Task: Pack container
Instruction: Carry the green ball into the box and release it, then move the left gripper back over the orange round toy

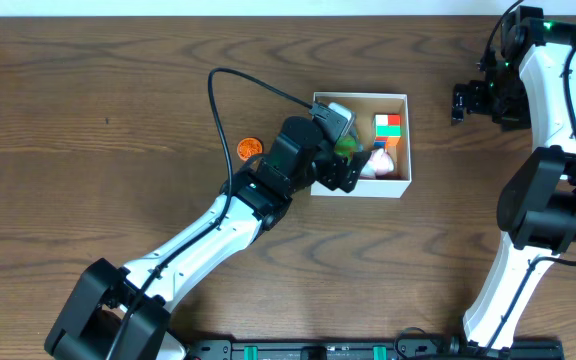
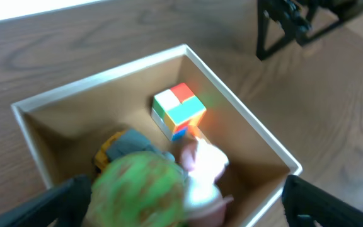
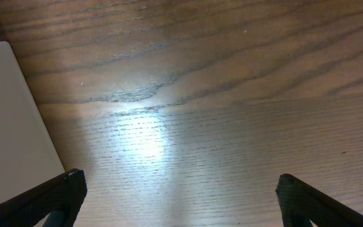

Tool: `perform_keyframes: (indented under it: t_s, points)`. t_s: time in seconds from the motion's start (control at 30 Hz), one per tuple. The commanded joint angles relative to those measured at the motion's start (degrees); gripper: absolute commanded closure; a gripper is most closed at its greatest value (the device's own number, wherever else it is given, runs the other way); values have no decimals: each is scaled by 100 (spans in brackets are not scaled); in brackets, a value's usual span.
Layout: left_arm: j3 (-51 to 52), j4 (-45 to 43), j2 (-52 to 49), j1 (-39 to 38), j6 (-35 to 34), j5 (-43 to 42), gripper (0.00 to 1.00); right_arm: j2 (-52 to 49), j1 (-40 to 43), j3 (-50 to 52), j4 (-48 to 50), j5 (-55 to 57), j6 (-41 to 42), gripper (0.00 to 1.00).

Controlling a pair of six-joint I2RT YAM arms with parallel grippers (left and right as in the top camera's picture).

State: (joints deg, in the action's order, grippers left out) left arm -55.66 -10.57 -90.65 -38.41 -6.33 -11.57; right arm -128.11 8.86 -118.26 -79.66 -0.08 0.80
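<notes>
The container (image 1: 406, 140) is a square white box with a tan inside, right of the table's middle. It holds a multicoloured cube (image 1: 388, 125), a white and pink toy (image 1: 378, 163) and a yellow-grey toy (image 2: 115, 146). My left gripper (image 1: 340, 160) hangs over the box's left part, jaws wide open. A blurred green ball (image 2: 140, 189) lies between the jaws (image 2: 181, 205) in the left wrist view, touching neither finger. The box rim (image 2: 106, 72) and the cube (image 2: 178, 108) show there too. My right gripper (image 1: 460, 103) is open and empty over bare table, right of the box.
A small orange object (image 1: 251, 148) lies on the table left of my left arm. A black cable (image 1: 230, 90) loops over the table behind that arm. A flat white surface (image 3: 5, 126) fills the left edge of the right wrist view.
</notes>
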Motion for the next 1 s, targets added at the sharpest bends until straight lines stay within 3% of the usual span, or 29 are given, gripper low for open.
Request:
perform_keyframes:
  t_s: [0.0,0.33,0.7,0.77,0.87,0.97]
  points:
    - [-90,-72,11,-2,7,380,2,-17,-26,15,2,2,-66,1]
    - [-90,162,621,195,0,758,2,-17,-26,13,2,2,-68,1]
    - [-87,2389,1137,968,-28,2815,2,-17,-26,15,2,2,-66,1]
    - [-83,2682,1108,1196,-435,3213,2,-17,-26,15,2,2,-66,1]
    - [-83,3056,1003,1635,-1191,3117,2,-17,-26,15,2,2,-66,1]
    - [-83,3215,796,2092,-1246,2518,2,-17,-26,15,2,0,-66,1]
